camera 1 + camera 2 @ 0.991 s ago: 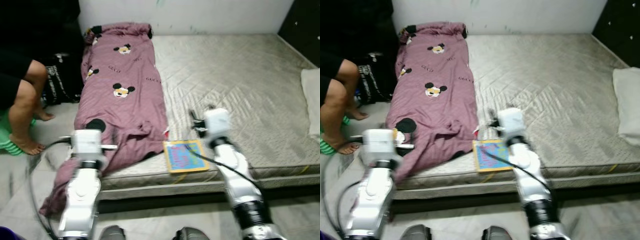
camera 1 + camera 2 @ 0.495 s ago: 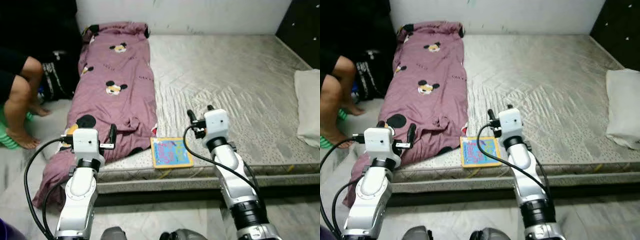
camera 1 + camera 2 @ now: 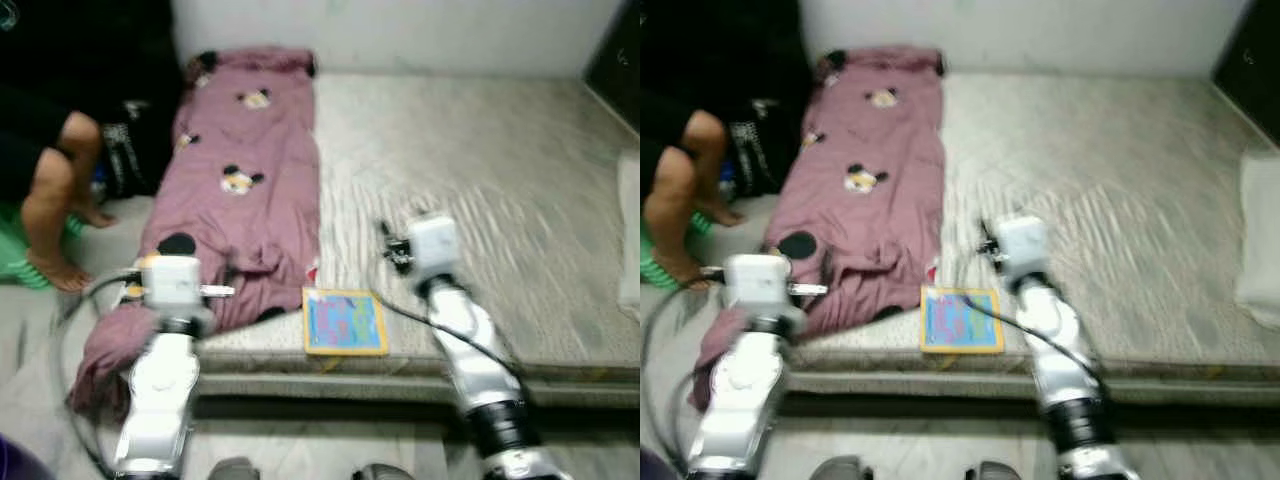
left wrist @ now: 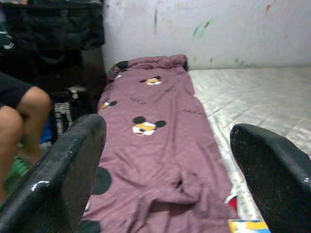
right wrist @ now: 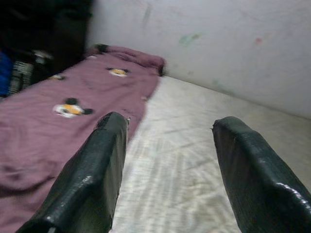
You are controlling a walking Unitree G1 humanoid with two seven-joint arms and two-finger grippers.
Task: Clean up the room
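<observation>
Blanket (image 3: 245, 185) lies along bed's (image 3: 480, 190) left side, lower end spilling to floor; book (image 3: 345, 322) at front edge. Left gripper (image 4: 165, 165) and right gripper (image 5: 167, 165) both spread wide, empty. Views blurred: steady first, then reach blanket's bunched hem, avoiding person's leg (image 3: 50, 215).

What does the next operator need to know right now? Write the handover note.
Left gripper: open, empty, raised over the near end of the purple cartoon-print blanket.
Right gripper: open, empty, held above the grey quilted mattress.
Things: the blanket lies lengthwise along the mattress's left side, its near end spilling off the edge toward the floor. A flat colourful picture book with a yellow border lies at the mattress's near edge, between the two arms. A white pillow sits at the right edge. A person's bare legs are beside the bed on the left.
Done: nothing picked up yet.
Left: blanket and book both need tidying. Head views are blurred.
</observation>
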